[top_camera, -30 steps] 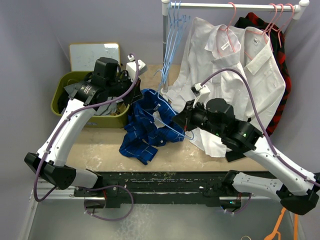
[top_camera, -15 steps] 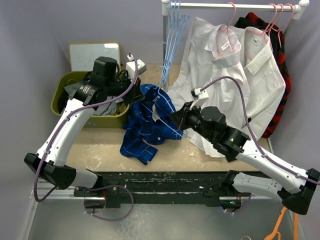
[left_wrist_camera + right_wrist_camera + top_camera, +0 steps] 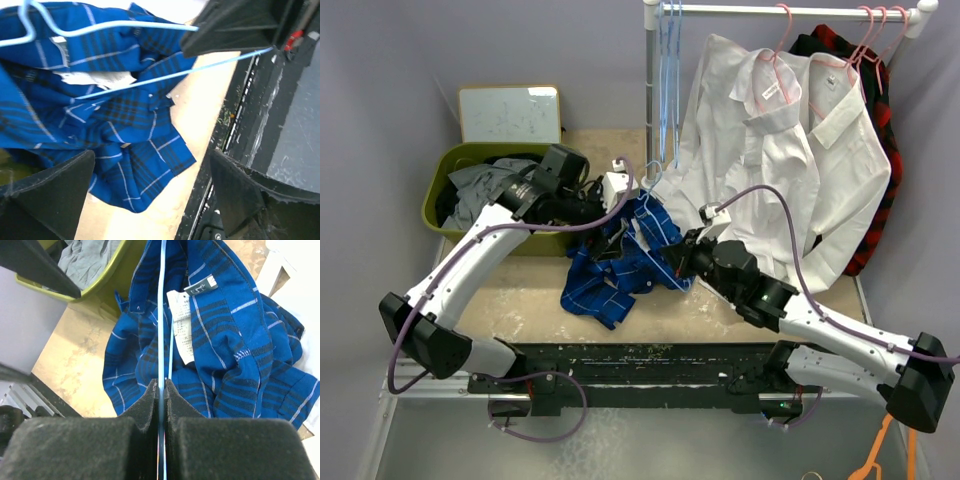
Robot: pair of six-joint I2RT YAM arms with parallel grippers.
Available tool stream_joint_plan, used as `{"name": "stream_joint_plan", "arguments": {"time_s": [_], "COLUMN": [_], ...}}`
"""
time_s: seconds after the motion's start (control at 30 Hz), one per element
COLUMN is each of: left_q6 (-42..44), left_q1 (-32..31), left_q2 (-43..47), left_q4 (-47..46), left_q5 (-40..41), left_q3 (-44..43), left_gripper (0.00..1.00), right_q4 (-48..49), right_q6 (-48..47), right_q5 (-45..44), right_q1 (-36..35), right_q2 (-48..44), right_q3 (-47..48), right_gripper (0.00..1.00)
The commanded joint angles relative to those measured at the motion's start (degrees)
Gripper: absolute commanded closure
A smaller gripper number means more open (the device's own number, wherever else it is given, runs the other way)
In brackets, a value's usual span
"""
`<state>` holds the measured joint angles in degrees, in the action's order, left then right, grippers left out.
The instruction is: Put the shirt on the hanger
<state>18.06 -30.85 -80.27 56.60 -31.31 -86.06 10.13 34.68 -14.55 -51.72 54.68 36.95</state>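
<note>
the shirt (image 3: 610, 265) lies crumpled on the table (image 3: 530, 295), with only one shoulder on the hanger (image 3: 161, 315) yet, so the threading looks half done. the right wrist view shows the right fingers (image 3: 142, 405) clamped on the hanger's wire above the open collar. the left wrist view shows the left fingers (image 3: 50, 185) spread wide, holding nothing.

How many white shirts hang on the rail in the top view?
2. One white shirt hangs on the rail near its post. The other white shirt hangs beside it, in front of a red-and-black shirt. Another could be hidden behind these.
</note>
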Motion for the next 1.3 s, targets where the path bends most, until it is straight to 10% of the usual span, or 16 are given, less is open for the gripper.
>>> {"name": "stream_joint_plan", "arguments": {"time_s": [0.0,0.4,0.93,1.27], "left_q6": [4.2,16.8,64.1,73.7], "left_q1": [-0.6,16.7,18.2,17.9], "left_q2": [1.9,-2.1,-25.2,-34.9], "left_q4": [0.5,-9.5,3.7,12.2], "left_q5": [-2.6,-7.9,-26.2,-27.1], "left_q3": [1.7,-1.8,-19.1,-31.1], "left_gripper": [0.01,0.01,0.08,0.15], "right_q4": [10.5,14.8,15.1,16.0], "right_q6": [1.2,1.5,0.0,-1.6], "right_q5": [-2.0,-1.5,-1.8,-0.9], "right_q1": [0.0,0.0,0.0,0.0], "right_q2": [-0.9,1.6,3.9,5.1], "right_q3": [-2.5,-6.4,-6.0,-5.7], "right_gripper": [1.00,1.00,1.00,1.00]}}
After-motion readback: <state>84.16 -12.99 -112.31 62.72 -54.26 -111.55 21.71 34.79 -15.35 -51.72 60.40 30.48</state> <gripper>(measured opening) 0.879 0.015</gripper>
